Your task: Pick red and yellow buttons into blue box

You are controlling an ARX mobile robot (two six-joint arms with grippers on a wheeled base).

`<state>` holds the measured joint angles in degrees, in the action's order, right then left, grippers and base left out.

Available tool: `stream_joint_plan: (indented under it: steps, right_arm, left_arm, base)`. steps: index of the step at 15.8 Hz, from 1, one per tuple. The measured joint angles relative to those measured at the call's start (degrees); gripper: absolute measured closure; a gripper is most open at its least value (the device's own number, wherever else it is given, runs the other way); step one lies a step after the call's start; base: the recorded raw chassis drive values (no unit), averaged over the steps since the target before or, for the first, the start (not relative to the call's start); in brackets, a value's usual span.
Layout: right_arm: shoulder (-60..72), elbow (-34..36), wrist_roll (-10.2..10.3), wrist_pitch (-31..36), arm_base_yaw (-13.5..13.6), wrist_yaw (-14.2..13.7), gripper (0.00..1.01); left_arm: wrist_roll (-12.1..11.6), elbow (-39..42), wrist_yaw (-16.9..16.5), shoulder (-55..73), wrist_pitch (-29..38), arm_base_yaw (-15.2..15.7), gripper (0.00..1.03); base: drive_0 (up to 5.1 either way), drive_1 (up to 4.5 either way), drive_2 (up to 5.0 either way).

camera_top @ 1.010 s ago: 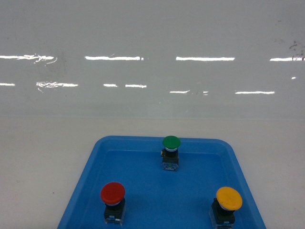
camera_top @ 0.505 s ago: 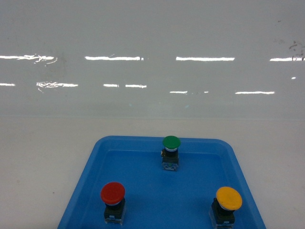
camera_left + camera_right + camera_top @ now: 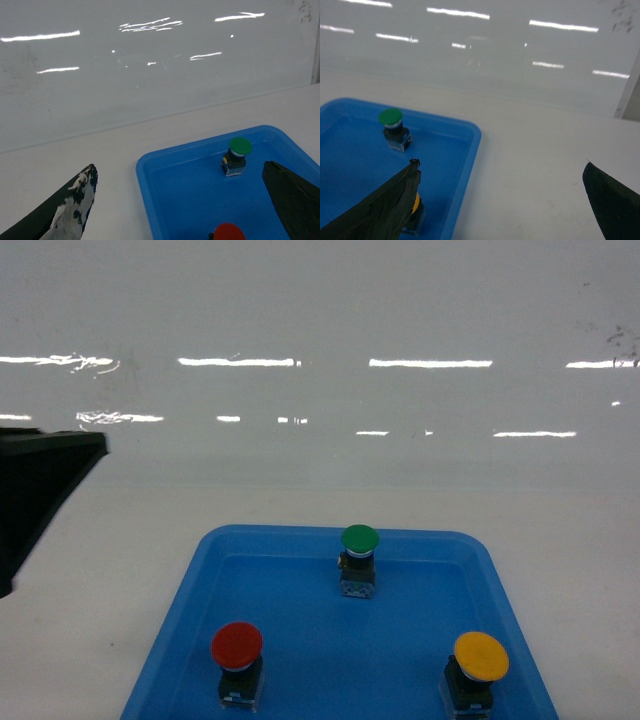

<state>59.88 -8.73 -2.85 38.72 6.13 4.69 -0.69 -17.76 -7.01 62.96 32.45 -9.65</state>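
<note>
Both my jaws stand wide, holding nothing. My left gripper (image 3: 180, 200) is still high up and off to the left of the shallow blue plastic tray, not yet lined up with the red-capped mushroom push button (image 3: 237, 645); the yellow-capped one (image 3: 481, 656) waits near the right edge.

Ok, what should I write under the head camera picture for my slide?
Red button, yellow button and green button stand in a shallow blue tray.

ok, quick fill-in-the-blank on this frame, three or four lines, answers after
1. The three buttons stand in the shallow blue tray; the one farthest from the robot has a ____ cap.
2. In the head view, the red button is to the ____ of the yellow button.
3. The left hand has its fingers spread, so it is ____.
4. The number of buttons any hand holds is ____.

Answers: green; left; open; zero
</note>
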Motion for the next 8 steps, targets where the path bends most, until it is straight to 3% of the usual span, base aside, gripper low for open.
stream_joint_plan:
  steps: [3,5,7,8]
  right_arm:
    - [13.66,-6.29,0.33,0.22,1.44,0.09,0.03]
    - [15.82,-9.18,0.90,-2.05,2.03,0.26,0.03]
    - [15.63,-9.99,1.20,-2.69,5.11,0.52,0.03]
    - [17.07,-10.23,1.60,-2.23,7.21,-0.87,0.03]
  left_arm:
    - [-1.57,-5.20,1.55,12.94,3.61,-2.84,0.05]
    - [-2.89,-5.07,2.36,13.73,3.87,-3.32,0.05]
    - [-3.32,-5.07,2.58,13.40,3.93,-3.28,0.05]
    - [-3.54,-5.07,2.58,13.40,3.93,-3.28,0.05]
  base:
    - [0.0,0.00,0.0]
    - [0.0,0.00,0.0]
    - [0.0,0.00,0.0]
    - [0.0,0.00,0.0]
